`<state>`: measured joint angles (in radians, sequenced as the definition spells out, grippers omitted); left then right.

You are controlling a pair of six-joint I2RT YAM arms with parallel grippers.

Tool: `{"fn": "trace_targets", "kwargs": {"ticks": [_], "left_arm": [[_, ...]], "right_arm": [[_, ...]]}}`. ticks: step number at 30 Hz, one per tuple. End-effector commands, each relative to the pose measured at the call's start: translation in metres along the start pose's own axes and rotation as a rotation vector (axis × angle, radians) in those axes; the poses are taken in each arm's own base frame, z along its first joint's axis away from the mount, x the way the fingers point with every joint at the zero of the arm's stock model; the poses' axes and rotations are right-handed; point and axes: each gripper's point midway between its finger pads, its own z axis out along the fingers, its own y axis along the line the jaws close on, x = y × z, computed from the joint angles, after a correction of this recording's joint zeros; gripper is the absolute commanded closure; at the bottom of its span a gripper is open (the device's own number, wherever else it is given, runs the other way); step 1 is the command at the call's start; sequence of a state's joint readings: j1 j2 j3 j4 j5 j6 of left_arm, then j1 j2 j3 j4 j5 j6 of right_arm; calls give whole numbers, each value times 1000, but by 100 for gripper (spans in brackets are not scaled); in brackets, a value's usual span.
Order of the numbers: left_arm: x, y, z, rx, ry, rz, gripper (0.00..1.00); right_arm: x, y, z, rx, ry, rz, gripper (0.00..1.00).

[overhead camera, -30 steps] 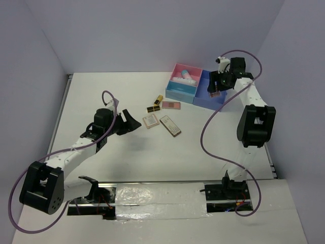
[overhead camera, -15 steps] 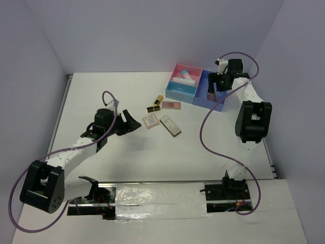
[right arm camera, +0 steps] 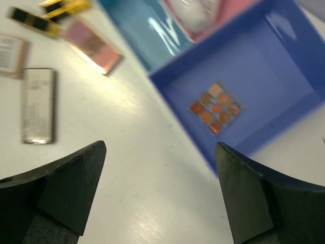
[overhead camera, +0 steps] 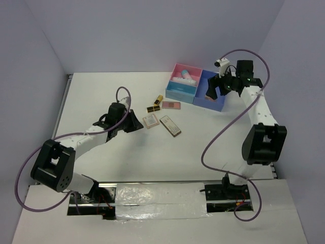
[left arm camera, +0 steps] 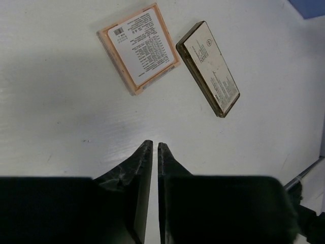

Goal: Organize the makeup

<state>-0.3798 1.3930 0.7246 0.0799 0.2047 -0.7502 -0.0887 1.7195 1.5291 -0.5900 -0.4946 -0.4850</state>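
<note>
- Left gripper: pressed together on nothing, where a second ago it stood spread. It has edged toward the palettes and hovers over bare table, just short of them.
- Square palette, peach-edged, label side up: flat on the table, unmoved.
- Long palette, brown-edged: flat on the table just beside the square one, not touching it, unmoved.
- Right gripper: spread wide and empty, over the near wall of the blue compartment. Its arm has swung out to the right since a second ago.
- Dotted palette, orange pans: flat on the blue compartment's floor, clear of the gripper.
- Pink palette and two lipsticks: on the table beside the box, where they were.
- Tubes: in the pink compartment, unchanged.
</note>
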Motion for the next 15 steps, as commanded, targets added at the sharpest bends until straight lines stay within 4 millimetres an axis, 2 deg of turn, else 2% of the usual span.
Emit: {"fn": "trace_targets", "kwargs": {"ticks": [1, 3, 4, 5, 7, 9, 11, 12, 13, 14, 15], "left_arm": [[-17, -14, 7, -24, -21, 68, 80], [-18, -12, 11, -58, -18, 78, 84], [-16, -11, 13, -80, 0, 73, 95], [-13, -6, 14, -105, 15, 64, 100], [-18, -4, 18, -143, 4, 47, 100], [-17, 0, 20, -176, 10, 33, 100], [-18, 0, 25, -204, 17, 12, 92], [-10, 6, 29, -234, 55, 3, 88], [-18, 7, 31, -266, 31, -8, 80], [-10, 17, 35, -314, 67, -23, 75], [-15, 15, 37, -335, 50, -42, 60]], "right_arm": [[-12, 51, -29, -212, -101, -116, 7], [-4, 72, -36, -278, -121, -110, 14], [3, 81, -40, -291, -125, -106, 25], [6, 85, -41, -298, -125, -96, 32], [12, 93, -40, -306, -109, -53, 52], [21, 98, -39, -306, -83, -3, 58], [30, 100, -37, -295, -62, 24, 59], [31, 99, -36, -286, -68, 35, 57], [33, 97, -36, -267, -65, 43, 56], [36, 99, -35, -259, -67, 57, 53], [41, 100, -34, -254, -61, 68, 52]]}}
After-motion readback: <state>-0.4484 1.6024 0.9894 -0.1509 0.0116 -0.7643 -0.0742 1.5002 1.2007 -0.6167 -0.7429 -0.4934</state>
